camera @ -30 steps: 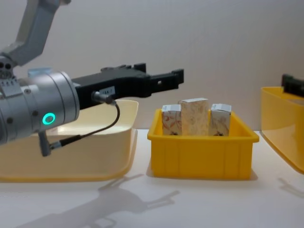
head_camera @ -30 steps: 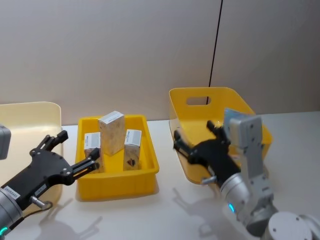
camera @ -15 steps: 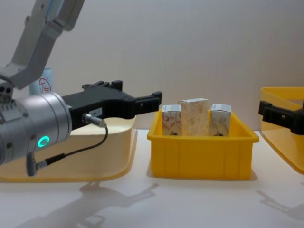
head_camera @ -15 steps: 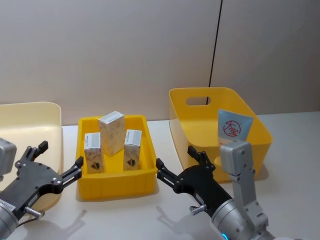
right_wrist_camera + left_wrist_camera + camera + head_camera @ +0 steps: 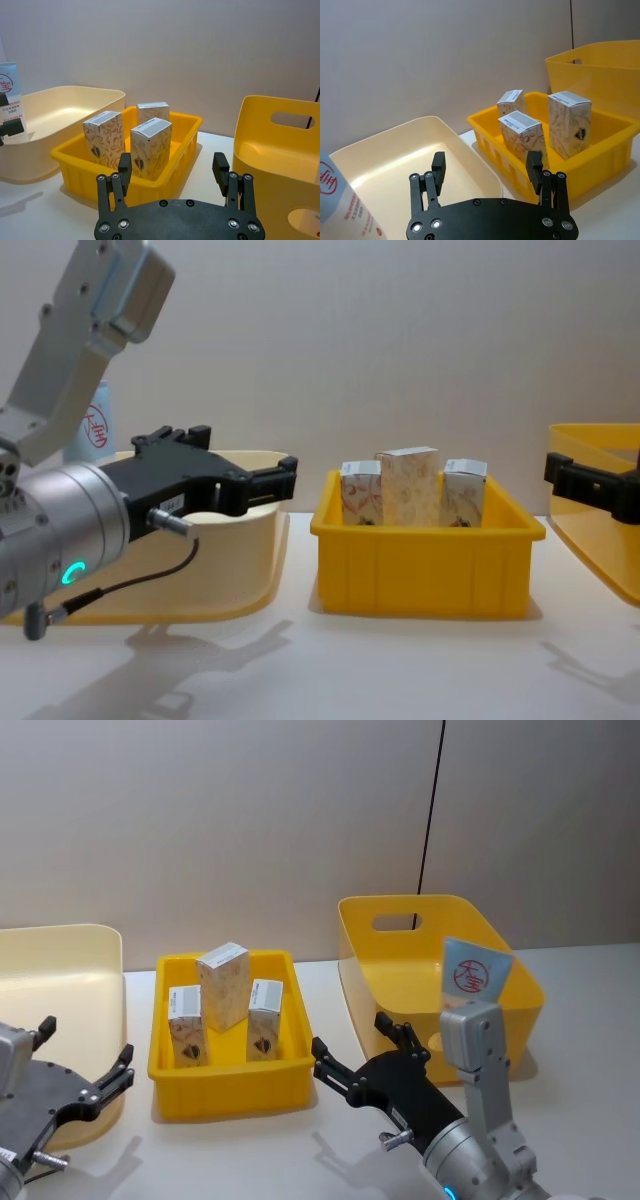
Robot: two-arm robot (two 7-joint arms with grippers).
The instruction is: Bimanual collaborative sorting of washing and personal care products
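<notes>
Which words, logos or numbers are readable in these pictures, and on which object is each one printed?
"大宝" in a red ring, on the light-blue tube in the deep yellow bin; I read it with some doubt.
Red print lines on the second tube: too blurred to read.
Grey top labels on the three cartons: too small to read.
Dark shield mark on carton fronts: no legible letters.

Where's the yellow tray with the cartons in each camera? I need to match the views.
Head view: yellow tray left of centre, beside the cream bin.
Chest view: right of centre, seen side-on.
Left wrist view: between cream bin and deep yellow bin.
Right wrist view: between the same two bins.
Shared landmark: the three cartons standing in it.
</notes>
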